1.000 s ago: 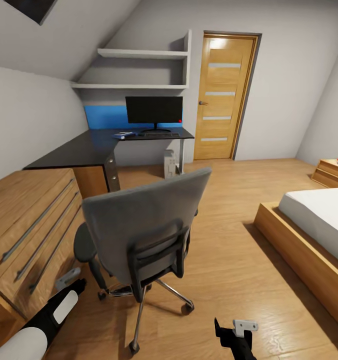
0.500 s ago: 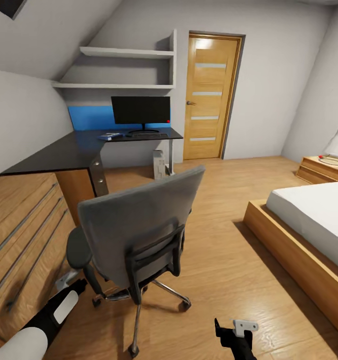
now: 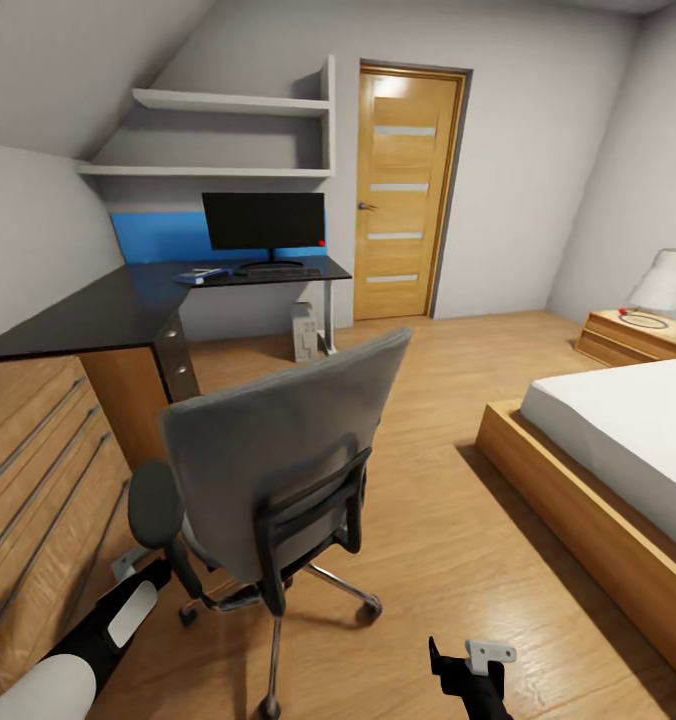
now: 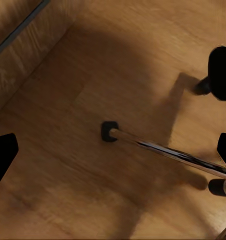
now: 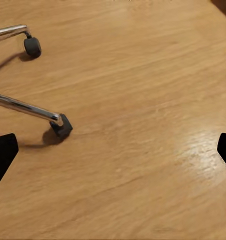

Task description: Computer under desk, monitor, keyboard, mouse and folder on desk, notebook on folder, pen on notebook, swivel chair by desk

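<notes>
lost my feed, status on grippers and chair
Left gripper and right gripper open, empty. Swivel chair close ahead, untouched, short of desk.

Soft even light, perhaps edge-stretched, faint shadows

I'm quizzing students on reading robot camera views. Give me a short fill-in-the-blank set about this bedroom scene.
1. The monitor stands on the black ____.
2. The swivel chair shows its grey ____ to the head camera.
3. The computer stands on the floor ____ the desk.
4. The jaws of both the left gripper and the right gripper are ____.

Missing words: desk; backrest; under; open
</notes>
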Controlling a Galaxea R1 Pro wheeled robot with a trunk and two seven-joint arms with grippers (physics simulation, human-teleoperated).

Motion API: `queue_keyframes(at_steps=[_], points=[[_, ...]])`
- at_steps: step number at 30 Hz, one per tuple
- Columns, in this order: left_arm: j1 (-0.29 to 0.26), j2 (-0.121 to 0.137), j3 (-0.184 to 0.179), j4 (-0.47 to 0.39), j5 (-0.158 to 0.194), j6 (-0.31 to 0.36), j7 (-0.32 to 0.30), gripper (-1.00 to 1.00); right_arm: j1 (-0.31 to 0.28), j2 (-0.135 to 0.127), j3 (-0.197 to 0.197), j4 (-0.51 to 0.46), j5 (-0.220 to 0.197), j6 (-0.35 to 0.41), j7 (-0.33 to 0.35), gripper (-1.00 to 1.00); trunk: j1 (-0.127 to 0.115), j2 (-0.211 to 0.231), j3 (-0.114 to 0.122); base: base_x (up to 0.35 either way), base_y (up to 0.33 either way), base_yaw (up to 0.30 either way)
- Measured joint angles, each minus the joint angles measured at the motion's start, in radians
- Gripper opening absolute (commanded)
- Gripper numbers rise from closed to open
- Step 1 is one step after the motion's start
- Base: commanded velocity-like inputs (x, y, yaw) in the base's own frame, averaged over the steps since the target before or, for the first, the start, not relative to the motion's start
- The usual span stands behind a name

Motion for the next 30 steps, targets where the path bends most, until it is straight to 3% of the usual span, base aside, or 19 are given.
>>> queue_keyframes(at_steps=[10, 12, 16, 30], points=[[0.0, -0.004, 0.0, 0.001, 0.001, -0.003, 0.002, 1.0, 0.0, 0.0, 0.001, 0.0, 0.0, 0.0, 0.0, 1.0, 0.0, 0.0, 0.0, 0.14, -0.106, -0.199], [0.0, -0.002, 0.004, 0.001, -0.016, -0.001, 0.012, 1.0, 0.0, 0.0, 0.001, 0.0, 0.0, 0.0, 0.0, 1.0, 0.0, 0.0, 0.0, 0.225, -0.192, -0.268], [0.0, -0.006, 0.0, 0.0, 0.001, -0.003, 0.002, 1.0, 0.0, 0.0, 0.001, 0.0, 0.0, 0.0, 0.0, 1.0, 0.0, 0.0, 0.0, 0.155, -0.134, -0.242], [0.0, -0.006, -0.004, 0.0, 0.001, -0.003, 0.001, 1.0, 0.0, 0.002, 0.002, 0.0, 0.0, 0.0, 0.0, 1.0, 0.0, 0.0, 0.0, 0.143, -0.008, -0.021]])
